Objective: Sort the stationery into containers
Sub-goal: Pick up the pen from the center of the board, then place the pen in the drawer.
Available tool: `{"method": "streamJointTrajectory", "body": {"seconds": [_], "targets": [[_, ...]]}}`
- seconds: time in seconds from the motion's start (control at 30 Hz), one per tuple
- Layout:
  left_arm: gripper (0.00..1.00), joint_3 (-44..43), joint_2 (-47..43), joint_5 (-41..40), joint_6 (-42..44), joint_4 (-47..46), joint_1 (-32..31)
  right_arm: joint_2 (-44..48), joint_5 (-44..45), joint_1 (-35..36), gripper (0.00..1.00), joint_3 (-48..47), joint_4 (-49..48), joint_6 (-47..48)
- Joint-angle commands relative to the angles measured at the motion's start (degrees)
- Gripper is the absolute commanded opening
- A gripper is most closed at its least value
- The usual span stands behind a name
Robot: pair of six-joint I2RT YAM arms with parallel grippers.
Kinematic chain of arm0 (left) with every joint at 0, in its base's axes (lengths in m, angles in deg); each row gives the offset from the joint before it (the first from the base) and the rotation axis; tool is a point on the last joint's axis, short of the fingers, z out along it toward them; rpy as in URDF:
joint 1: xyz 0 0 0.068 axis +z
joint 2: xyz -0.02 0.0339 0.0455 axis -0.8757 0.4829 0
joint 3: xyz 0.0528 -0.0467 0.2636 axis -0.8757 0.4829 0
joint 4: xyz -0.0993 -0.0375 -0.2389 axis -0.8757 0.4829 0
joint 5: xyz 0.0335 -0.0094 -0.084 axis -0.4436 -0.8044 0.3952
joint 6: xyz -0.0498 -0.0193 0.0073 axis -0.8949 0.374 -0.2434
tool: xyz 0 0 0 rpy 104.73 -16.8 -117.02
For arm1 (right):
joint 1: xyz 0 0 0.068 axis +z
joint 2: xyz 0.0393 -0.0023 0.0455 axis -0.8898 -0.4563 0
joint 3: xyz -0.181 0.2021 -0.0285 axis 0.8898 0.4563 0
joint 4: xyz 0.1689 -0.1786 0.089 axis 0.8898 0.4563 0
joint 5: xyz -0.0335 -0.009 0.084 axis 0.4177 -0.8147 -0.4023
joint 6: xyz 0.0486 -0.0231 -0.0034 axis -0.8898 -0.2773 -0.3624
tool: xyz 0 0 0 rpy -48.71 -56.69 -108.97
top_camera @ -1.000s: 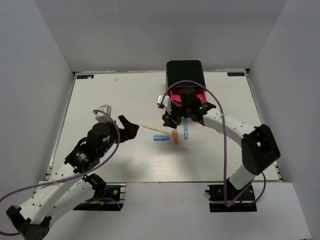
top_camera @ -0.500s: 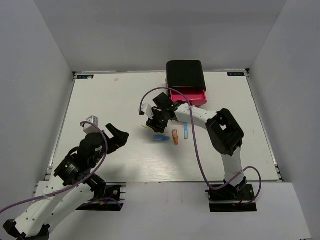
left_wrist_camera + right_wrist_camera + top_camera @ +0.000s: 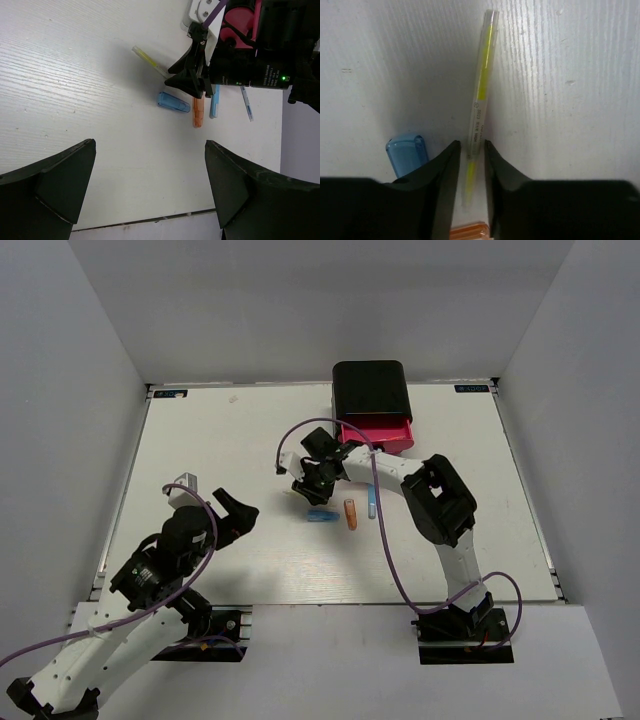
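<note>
A thin yellow-green stick (image 3: 481, 85) lies flat on the white table, and my right gripper (image 3: 471, 144) stands low over its near end. One finger is on each side of the stick, open by a narrow gap. From above, the right gripper (image 3: 312, 490) is left of the other pieces. A short light-blue cylinder (image 3: 321, 516), an orange cylinder (image 3: 351, 514) and a blue pen (image 3: 371, 502) lie beside it. A grey-blue stick (image 3: 246, 102) lies further right. The black cabinet (image 3: 370, 390) has one pink drawer (image 3: 378, 432) pulled out. My left gripper (image 3: 234, 514) hangs wide open and empty at the near left.
A small white part (image 3: 200, 9) sits on my right gripper. The right arm's purple cable (image 3: 385, 540) loops over the table. White walls close in the table on three sides, and both arm bases sit at the near edge.
The right gripper has left the drawer, moved left and come down over the yellow-green stick, its jaws narrowing. The left arm has drawn back toward the near left, still open.
</note>
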Motion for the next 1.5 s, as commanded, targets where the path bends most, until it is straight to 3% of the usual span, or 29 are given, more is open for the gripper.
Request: {"method": "streamJointTrajectory", "body": {"seconds": [0.0,0.17,0.4,0.6,0.77,1.0,1.27,1.47], "targets": [[0.99,0.16,0.24,-0.02,-0.41,-0.51,0.07,-1.68,-3.35,0.14,0.29,-1.34,5.57,1.65],[0.99,1.39,0.86,1.73,-0.41,-3.23,0.07,-1.25,-4.33,0.05,0.09,-2.30,6.73,2.01],[0.99,1.92,2.44,4.02,1.35,-6.92,0.07,3.92,-11.79,-0.91,0.01,-14.16,9.09,0.87],[0.99,2.97,2.44,6.66,3.98,-12.45,0.07,10.96,-17.24,-2.58,0.00,-18.39,6.82,-7.20],[0.99,4.29,4.45,9.55,4.60,-16.58,0.07,19.14,-13.82,-5.48,0.00,-16.02,2.07,-10.38],[0.99,4.91,7.80,11.84,6.45,-20.28,0.07,25.90,-9.60,-13.12,0.00,-8.91,-0.74,-4.15],[0.99,4.91,10.61,12.90,7.68,-22.74,0.07,30.39,-12.32,-21.39,0.00,4.10,-6.10,6.04],[0.99,5.44,12.54,14.47,7.68,-23.97,0.07,28.99,-15.48,-26.22,0.00,4.11,-5.49,10.43]]}}
